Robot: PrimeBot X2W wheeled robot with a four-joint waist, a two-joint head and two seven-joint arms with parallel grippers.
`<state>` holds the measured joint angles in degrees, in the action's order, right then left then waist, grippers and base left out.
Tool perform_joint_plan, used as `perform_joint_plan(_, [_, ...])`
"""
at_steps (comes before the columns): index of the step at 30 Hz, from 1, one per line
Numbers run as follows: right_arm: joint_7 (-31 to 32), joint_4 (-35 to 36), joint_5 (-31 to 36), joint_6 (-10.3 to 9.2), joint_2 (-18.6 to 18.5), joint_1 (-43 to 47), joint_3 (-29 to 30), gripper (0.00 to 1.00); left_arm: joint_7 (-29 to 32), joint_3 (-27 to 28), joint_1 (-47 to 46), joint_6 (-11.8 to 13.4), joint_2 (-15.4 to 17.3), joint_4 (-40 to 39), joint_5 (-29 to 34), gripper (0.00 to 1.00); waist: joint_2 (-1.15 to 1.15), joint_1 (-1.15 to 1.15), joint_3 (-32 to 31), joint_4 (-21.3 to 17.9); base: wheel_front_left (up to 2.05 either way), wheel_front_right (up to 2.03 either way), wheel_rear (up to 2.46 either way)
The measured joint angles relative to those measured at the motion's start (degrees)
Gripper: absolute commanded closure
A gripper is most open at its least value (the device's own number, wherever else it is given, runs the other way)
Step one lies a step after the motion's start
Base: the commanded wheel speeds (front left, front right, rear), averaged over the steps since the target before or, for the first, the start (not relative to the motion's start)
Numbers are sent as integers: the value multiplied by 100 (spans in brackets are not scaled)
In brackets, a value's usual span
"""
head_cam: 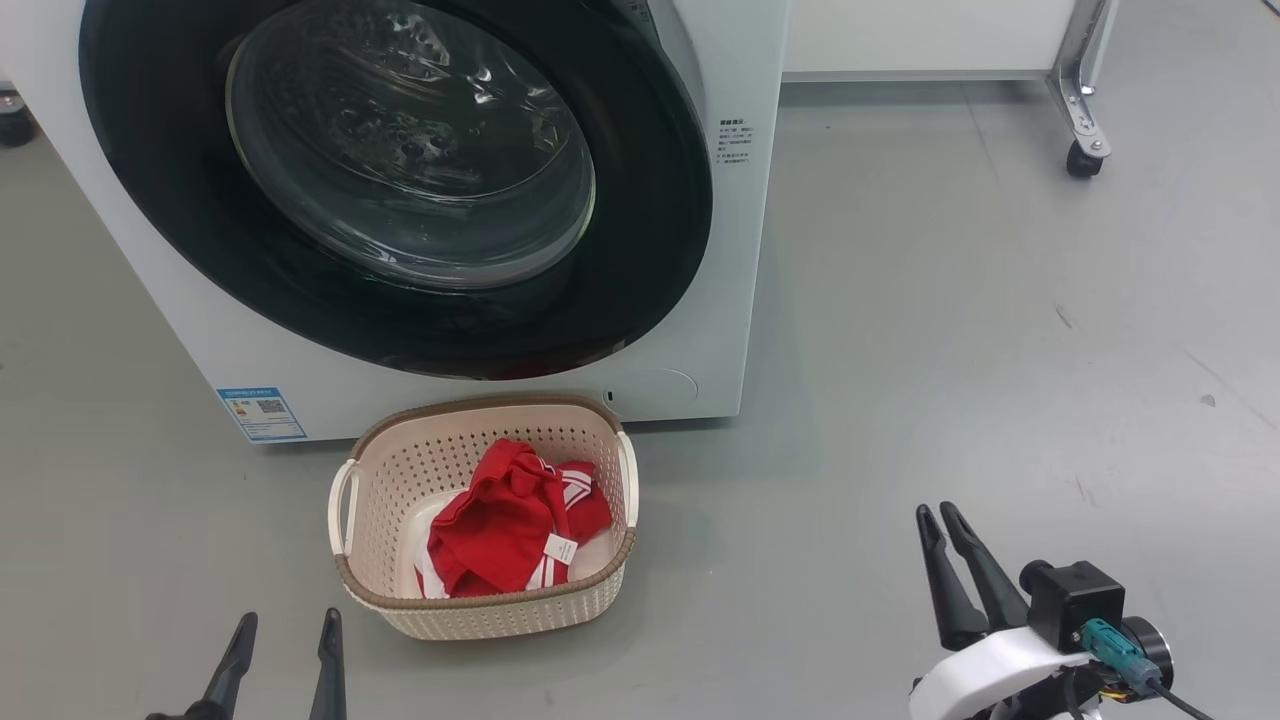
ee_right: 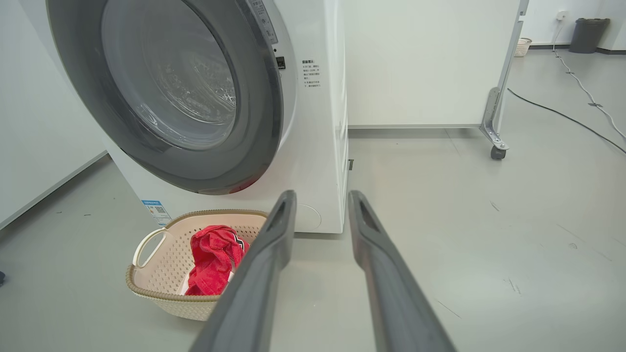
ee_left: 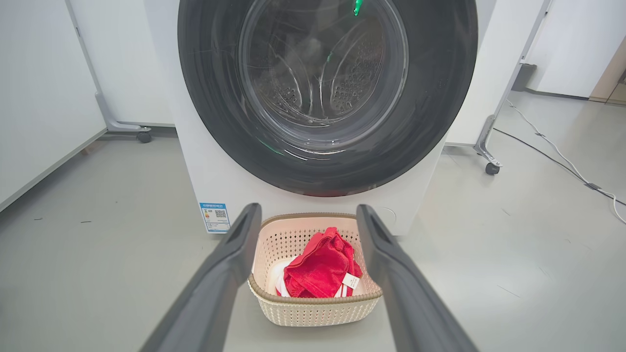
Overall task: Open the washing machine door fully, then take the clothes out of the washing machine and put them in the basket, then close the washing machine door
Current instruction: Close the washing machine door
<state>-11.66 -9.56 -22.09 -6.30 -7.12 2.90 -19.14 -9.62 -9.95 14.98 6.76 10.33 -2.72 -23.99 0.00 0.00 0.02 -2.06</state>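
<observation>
Left end effector (head_cam: 289, 615): fingers spread wide and empty, low over the floor (head_cam: 950, 350), pointing toward the basket (head_cam: 480, 403).
Right end effector (head_cam: 938, 508): fingers drawn part-way together with a narrow gap, nothing between them, well to the right of the basket.
Basket: on the floor just in front of the washing machine (head_cam: 720, 300), below the lower edge of the door (head_cam: 395, 170).
Clothes (head_cam: 500, 520): a red garment with white stripes and a white tag, crumpled inside the basket.
Door: stands ajar, its right edge away from the machine's front; the latch slot can be seen beside it.
Drum: through the glass, bare perforated metal, with no cloth to be made out.
Done: unloading into the basket.
Remaining: pushing the door shut; both arms stand clear of it.
</observation>
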Motion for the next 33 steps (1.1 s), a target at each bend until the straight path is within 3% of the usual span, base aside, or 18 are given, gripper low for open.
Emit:
perform_joint_plan(15, [78,201,35,-23,-73,-152,2,100,65,-96,-165,1,-60,-245,116,0,0,0,270,212,0,0,0])
perform_joint_plan(33, [522,347,471,331,-467,-2091,-83,100,122,-449,-903,-30,-291,-584,192,0,0,0,980,1080,0,0,0])
